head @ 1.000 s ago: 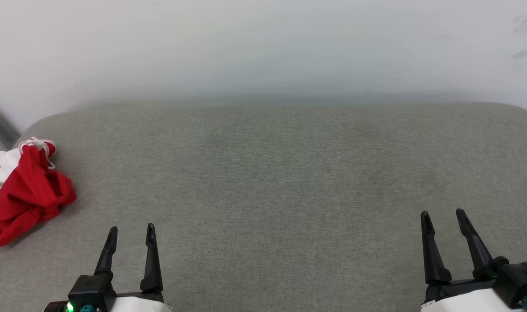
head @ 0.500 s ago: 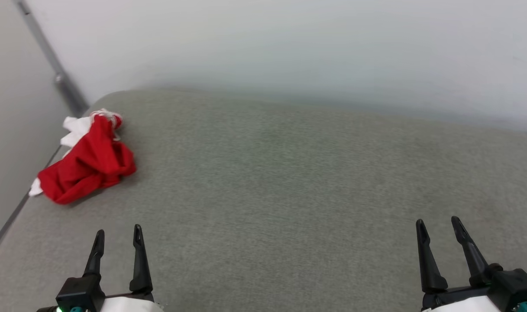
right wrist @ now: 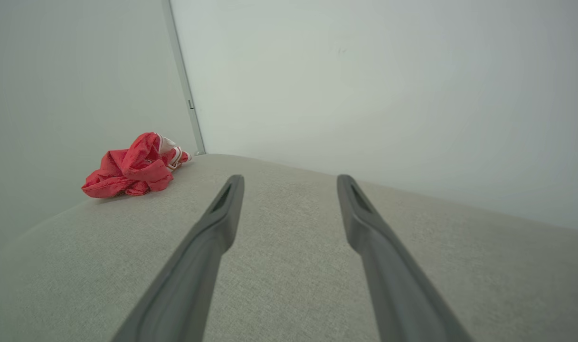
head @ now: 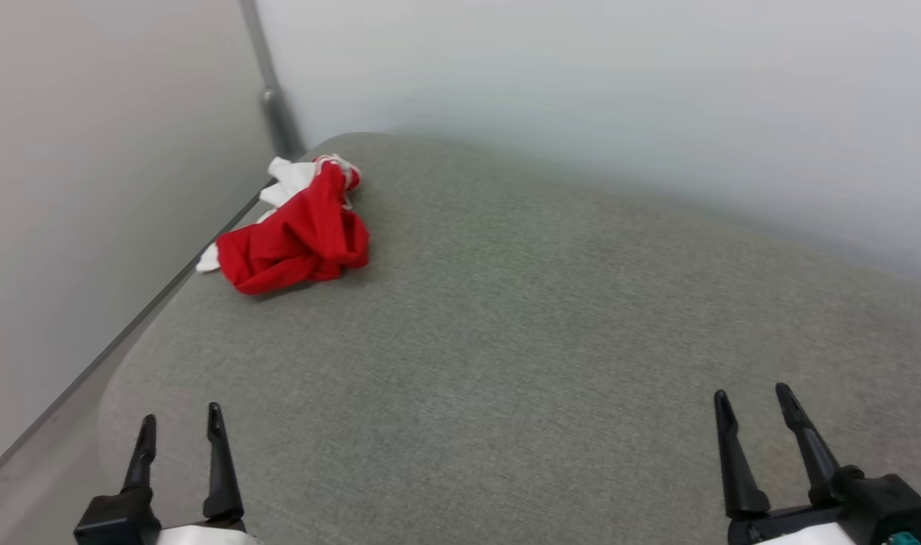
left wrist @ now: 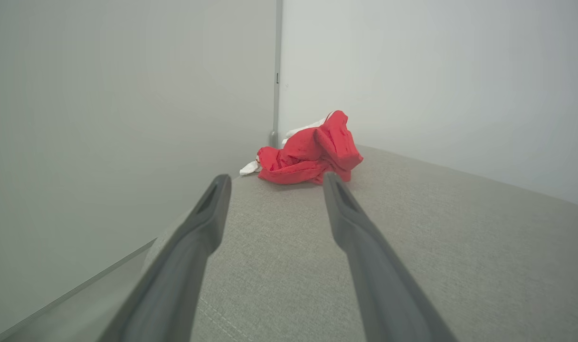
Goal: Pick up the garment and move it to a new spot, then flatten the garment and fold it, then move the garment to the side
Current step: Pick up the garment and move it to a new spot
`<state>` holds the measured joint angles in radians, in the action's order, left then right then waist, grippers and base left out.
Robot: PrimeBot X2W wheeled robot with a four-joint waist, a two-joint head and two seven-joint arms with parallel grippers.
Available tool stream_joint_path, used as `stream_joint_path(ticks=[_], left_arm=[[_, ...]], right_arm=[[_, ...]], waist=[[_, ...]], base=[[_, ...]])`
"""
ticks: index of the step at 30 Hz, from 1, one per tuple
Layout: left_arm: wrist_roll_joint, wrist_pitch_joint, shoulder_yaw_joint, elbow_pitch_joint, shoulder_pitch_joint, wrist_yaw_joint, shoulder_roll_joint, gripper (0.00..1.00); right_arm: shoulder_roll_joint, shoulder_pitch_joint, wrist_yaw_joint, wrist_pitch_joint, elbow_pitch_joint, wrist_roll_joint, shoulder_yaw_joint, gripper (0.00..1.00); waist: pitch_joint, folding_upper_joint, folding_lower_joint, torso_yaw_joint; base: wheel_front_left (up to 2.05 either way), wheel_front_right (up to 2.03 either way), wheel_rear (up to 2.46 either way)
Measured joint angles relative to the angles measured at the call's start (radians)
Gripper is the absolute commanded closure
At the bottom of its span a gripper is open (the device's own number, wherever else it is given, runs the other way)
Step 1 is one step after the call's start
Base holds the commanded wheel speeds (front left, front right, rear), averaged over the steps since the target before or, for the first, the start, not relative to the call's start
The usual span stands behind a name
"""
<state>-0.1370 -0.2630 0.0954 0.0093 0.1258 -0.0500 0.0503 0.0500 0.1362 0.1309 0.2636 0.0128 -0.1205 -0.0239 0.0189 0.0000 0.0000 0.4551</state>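
Currently you are viewing one red jersey T-shirt (head: 294,238), lying crumpled with white sleeves showing at the far left corner of the grey fabric surface (head: 521,341), well apart from the left gripper (head: 182,415) and right gripper (head: 752,391), both holding their fingers spread and empty.

One garment (head: 297,235) at the grey cushion (head: 505,341)'s far left corner. Two grippers now: left gripper (head: 182,415), right gripper (head: 752,391), two fingers (head: 219,462) apiece. One post (head: 267,83).
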Motion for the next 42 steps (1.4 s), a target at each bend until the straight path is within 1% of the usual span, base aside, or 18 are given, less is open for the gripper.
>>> stream_joint_path(ticks=[3,8,13,14,16,19,21,26,30,33,34,36,38,40,42], left_arm=[[-0.009,0.0,0.013,-0.01,0.009,-0.019,0.0,0.0],[-0.029,0.0,0.019,-0.027,0.011,-0.045,0.0,0.0],[-0.035,0.0,0.023,-0.03,0.014,-0.049,0.0,0.0],[-0.035,0.0,0.025,-0.026,0.012,-0.046,0.0,0.0],[-0.035,0.0,0.035,-0.014,-0.01,-0.024,0.0,0.0],[-0.013,0.0,0.055,0.01,-0.09,0.028,0.007,0.0],[-0.018,0.0,0.079,0.035,-0.16,0.058,0.018,0.0],[-0.024,0.0,0.125,0.102,-0.367,0.117,0.092,0.0],[-0.059,0.0,0.16,0.163,-0.54,0.146,0.146,0.0],[-0.063,0.0,0.171,0.211,-0.661,0.159,0.211,0.0],[-0.081,0.0,0.18,0.243,-0.709,0.165,0.235,0.0],[-0.083,0.0,0.178,0.284,-0.791,0.171,0.293,0.0],[-0.094,0.0,0.18,0.325,-0.855,0.173,0.334,0.0],[-0.117,0.0,0.169,0.386,-0.909,0.177,0.375,0.0],[-0.162,0.004,0.128,0.444,-0.957,0.178,0.423,0.0]], right_arm=[[-0.001,-0.01,0.0,0.0,-0.001,0.015,-0.022,0.0],[0.0,-0.033,0.0,0.0,-0.008,0.034,-0.035,0.0],[0.0,-0.042,0.0,0.0,-0.011,0.038,-0.041,0.0],[0.0,-0.043,0.0,0.0,-0.011,0.039,-0.04,0.0],[0.0,-0.044,0.0,0.0,-0.01,0.041,-0.034,0.0],[0.0,-0.044,0.0,0.0,-0.002,0.052,-0.016,0.0],[0.0,-0.044,0.0,0.0,0.008,0.064,-0.002,0.0],[-0.001,-0.085,0.0,0.0,0.037,0.118,0.031,0.0],[-0.001,-0.121,0.0,0.0,0.063,0.17,0.066,0.0],[-0.001,-0.15,0.0,0.0,0.09,0.201,0.1,0.0],[-0.001,-0.159,0.0,0.0,0.099,0.212,0.112,0.0],[0.001,-0.177,0.0,0.0,0.12,0.221,0.143,0.0],[0.005,-0.192,0.0,0.0,0.14,0.227,0.164,0.0],[0.016,-0.2,0.0,0.0,0.157,0.23,0.174,0.0],[0.026,-0.208,0.0,0.0,0.176,0.235,0.185,0.0]], waist=[[-0.009,0.0,-0.0001,0.031],[-0.037,0.0,0.0,0.051],[-0.047,0.0,0.0,0.055],[-0.049,0.0,0.0,0.055],[-0.056,0.0,0.0,0.054],[-0.072,0.0,0.0,0.053],[-0.088,0.0,0.0,0.052],[-0.158,0.0,0.0,0.032],[-0.234,0.0,0.0,0.007],[-0.297,0.0,0.0,-0.012],[-0.318,0.0,0.0,-0.018],[-0.361,0.0,0.0001,-0.029],[-0.401,0.0,0.0001,-0.041],[-0.439,0.0,0.0002,-0.054],[-0.474,0.0,0.0002,-0.069]], base=[[0.0,0.0,0.0],[0.0,0.0,0.0],[0.0,0.0,0.0],[0.0,0.0,0.0],[0.0,0.0,0.0],[0.0,0.0,0.0],[0.0,0.0,0.0],[0.0,0.0,0.0],[0.0,0.0,0.0],[0.0,0.0,0.0],[0.0,0.0,0.0],[0.0,0.0,0.0],[0.0,0.0,0.0],[0.0,0.0,0.0],[0.0,0.0,0.0]])
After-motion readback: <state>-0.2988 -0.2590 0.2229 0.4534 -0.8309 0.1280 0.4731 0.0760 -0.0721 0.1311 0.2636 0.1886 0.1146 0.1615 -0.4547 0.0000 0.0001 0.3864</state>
